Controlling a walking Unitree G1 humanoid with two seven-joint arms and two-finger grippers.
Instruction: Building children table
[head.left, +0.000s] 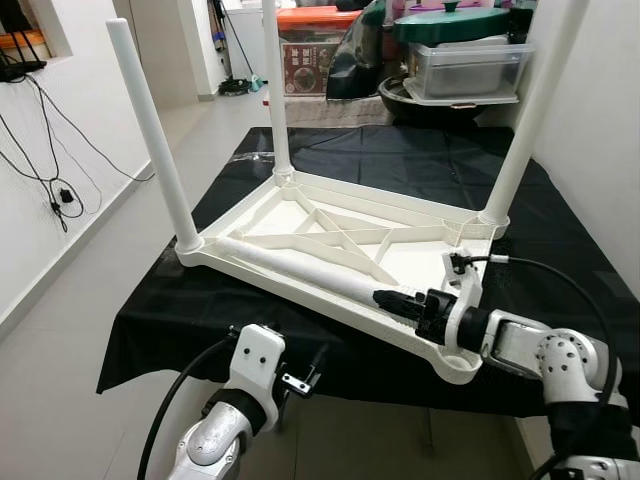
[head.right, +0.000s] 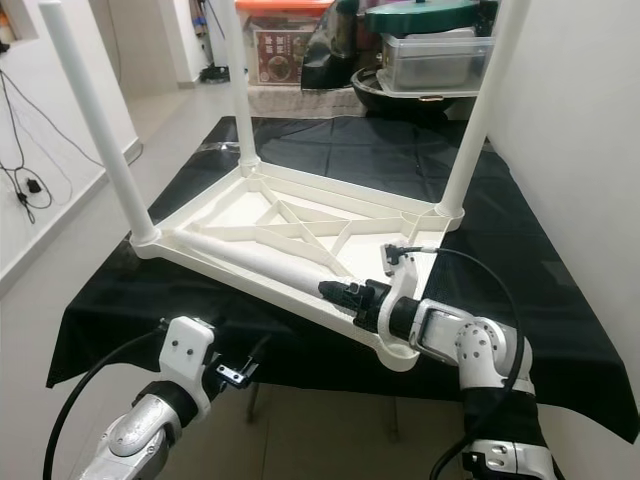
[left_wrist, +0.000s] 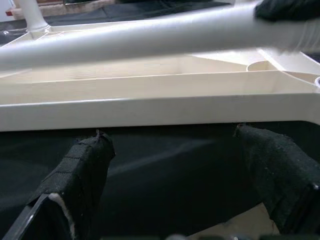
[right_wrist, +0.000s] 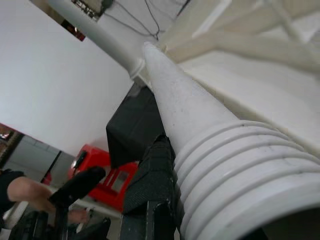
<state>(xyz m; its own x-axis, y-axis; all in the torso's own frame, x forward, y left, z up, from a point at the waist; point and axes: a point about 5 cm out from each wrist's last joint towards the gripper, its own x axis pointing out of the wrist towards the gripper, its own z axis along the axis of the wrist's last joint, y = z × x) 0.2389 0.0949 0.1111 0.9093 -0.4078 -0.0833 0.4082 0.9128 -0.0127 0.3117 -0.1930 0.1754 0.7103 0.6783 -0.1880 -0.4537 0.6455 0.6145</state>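
1. The left gripper (head.left: 300, 380) hung at the near edge of the black-covered table (head.left: 560, 230). Its fingers (left_wrist: 82, 172) were spread wide, holding nothing, and pointed toward the rim of the tabletop.
2. The upturned white tabletop (head.left: 300, 215) lay in the middle of the cloth, with three legs already standing in its corners: near left (head.left: 150, 130), far left (head.left: 275, 90) and far right (head.left: 530, 110).
3. The fourth leg (head.left: 300, 270) was held just above the tabletop, along its near edge.
4. The right gripper (head.left: 395, 298) was closed on this leg at its threaded end (right_wrist: 235, 170).
5. The empty corner socket (head.left: 458, 358) was just beside the right gripper, so I judged that the right arm was the nearer one. The leg should be raised upright and then screwed in.
6. At the far edge stood a clear plastic box (head.left: 470, 65) with a green lid (head.left: 450, 22) resting on top; its contents could not be seen.
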